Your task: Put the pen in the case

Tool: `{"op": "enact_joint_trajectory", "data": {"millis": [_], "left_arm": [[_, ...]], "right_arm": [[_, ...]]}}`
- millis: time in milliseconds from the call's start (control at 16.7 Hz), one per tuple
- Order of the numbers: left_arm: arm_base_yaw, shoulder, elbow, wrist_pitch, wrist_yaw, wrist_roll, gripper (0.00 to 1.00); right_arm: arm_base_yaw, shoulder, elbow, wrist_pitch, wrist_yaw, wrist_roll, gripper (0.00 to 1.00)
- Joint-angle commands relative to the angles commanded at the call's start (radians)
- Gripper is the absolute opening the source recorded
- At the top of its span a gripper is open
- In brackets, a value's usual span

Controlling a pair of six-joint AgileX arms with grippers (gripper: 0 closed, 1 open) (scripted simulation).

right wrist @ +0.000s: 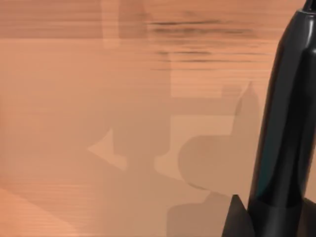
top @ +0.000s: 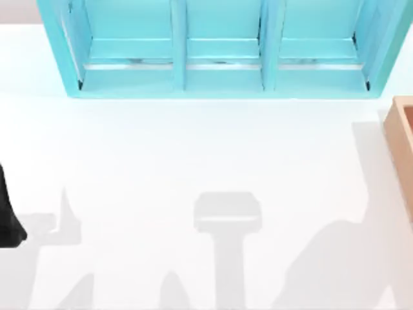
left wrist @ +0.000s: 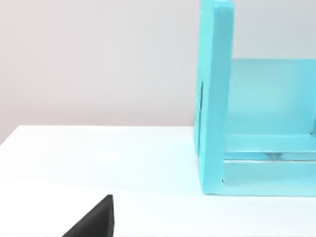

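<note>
The left arm (top: 10,213) sits parked at the tabletop's (top: 193,148) left edge, its fingers' state impossible to tell. A turquoise shelf unit (top: 219,51) stands at the back. At the right edge, the wooden case (top: 401,139). The right wrist view shows the pen (right wrist: 286,123) over wood: slim, glossy black, likely light, stiff, slippery; best gripped mid-barrel. Right fingers' state: cannot tell.

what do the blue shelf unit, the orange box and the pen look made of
Blue shelf unit: looks like glossy painted wood or plastic, with sheen on its ledges. Orange box: wood-like, streaky grain lines in the right wrist view. Pen: smooth shiny black plastic, going by its highlights.
</note>
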Motion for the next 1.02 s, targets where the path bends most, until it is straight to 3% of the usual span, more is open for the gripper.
{"op": "enact_joint_trajectory", "data": {"millis": [660, 1020], "left_arm": [[0.000, 0.000, 0.000, 0.000, 0.000, 0.000, 1.00], [0.000, 0.000, 0.000, 0.000, 0.000, 0.000, 1.00]], "right_arm": [[0.041, -0.003, -0.107, 0.104, 0.004, 0.041, 0.00], [0.041, -0.003, -0.107, 0.104, 0.004, 0.041, 0.45]]}}
